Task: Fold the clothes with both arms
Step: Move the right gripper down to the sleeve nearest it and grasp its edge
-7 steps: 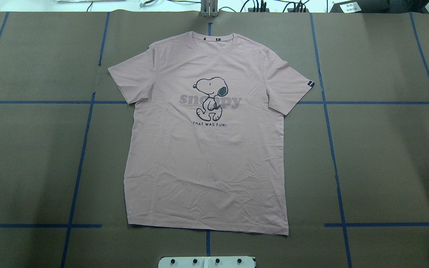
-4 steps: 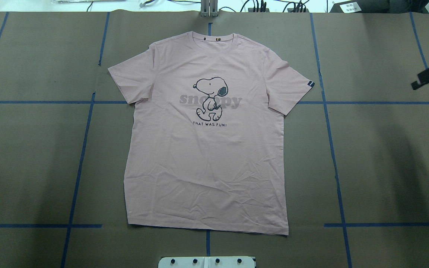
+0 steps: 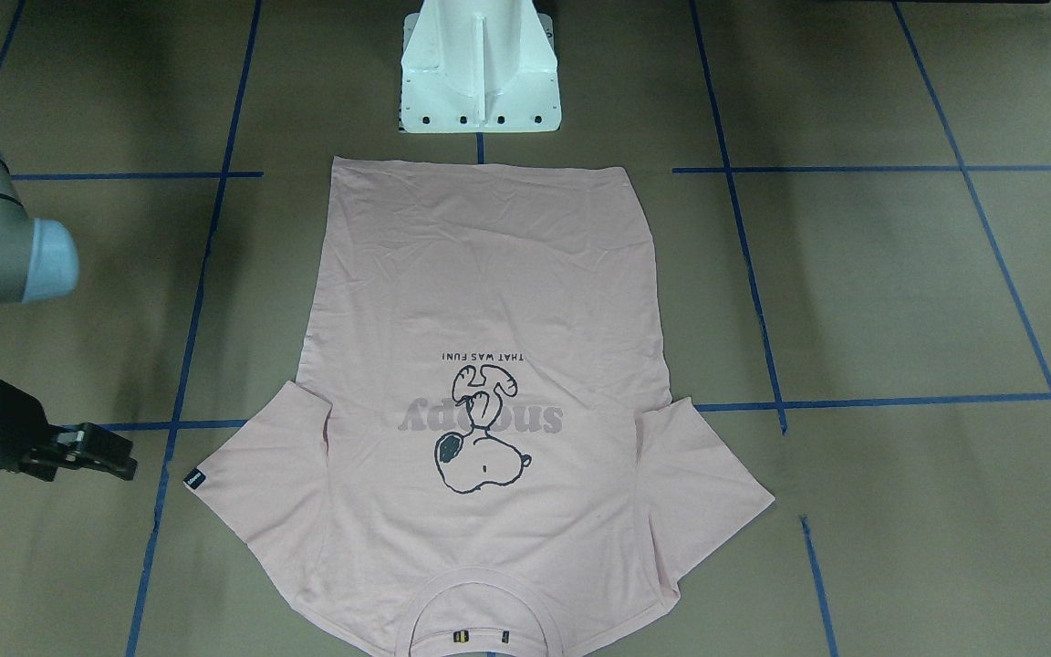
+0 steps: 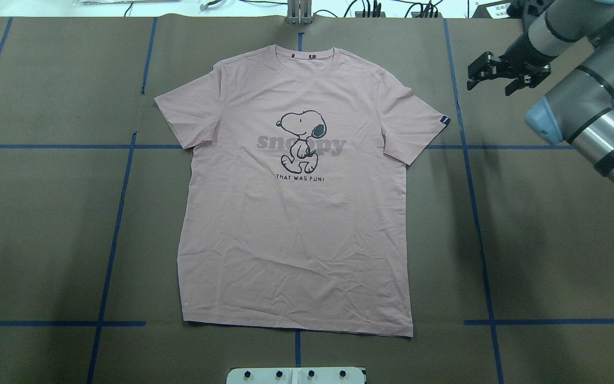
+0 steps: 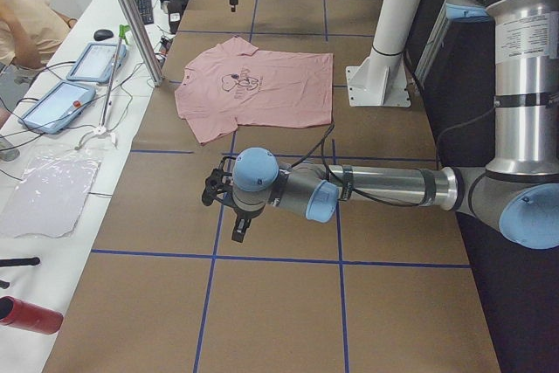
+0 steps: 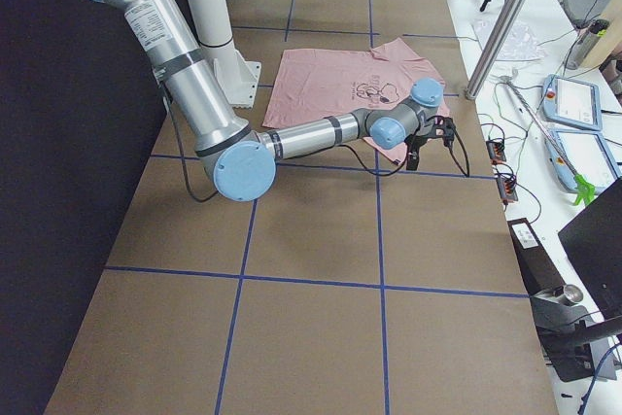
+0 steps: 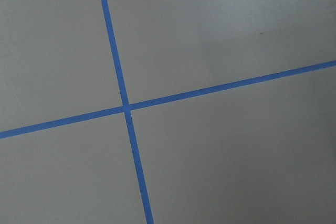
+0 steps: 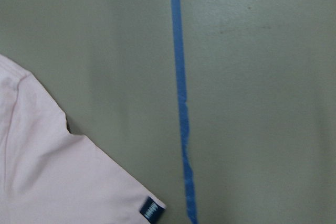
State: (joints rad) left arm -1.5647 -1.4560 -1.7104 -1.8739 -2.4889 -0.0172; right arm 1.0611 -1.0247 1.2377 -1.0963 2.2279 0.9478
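Reaches in with right arm (image 4: 584, 101), right claw (image 4: 491, 80) spread, hovering at 2 o'clock of the flat, print-up T-shirt (image 4: 296, 229) mid-table, clear of its tagged sleeve (image 4: 419, 122). Holds left arm (image 5: 384, 185) raised at 9 o'clock, well apart; left claw (image 5: 223, 211) spread too. Open table (image 4: 552, 240) round every edge.

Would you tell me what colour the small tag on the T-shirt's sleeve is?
Dark navy with pale marks; the sleeve tag shows best in the right wrist view.

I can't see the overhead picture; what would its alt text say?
A pale pink Snoopy T-shirt lies flat, print up, on a brown table gridded with blue tape. The right arm reaches in from the upper right, its open gripper clear of the sleeve.
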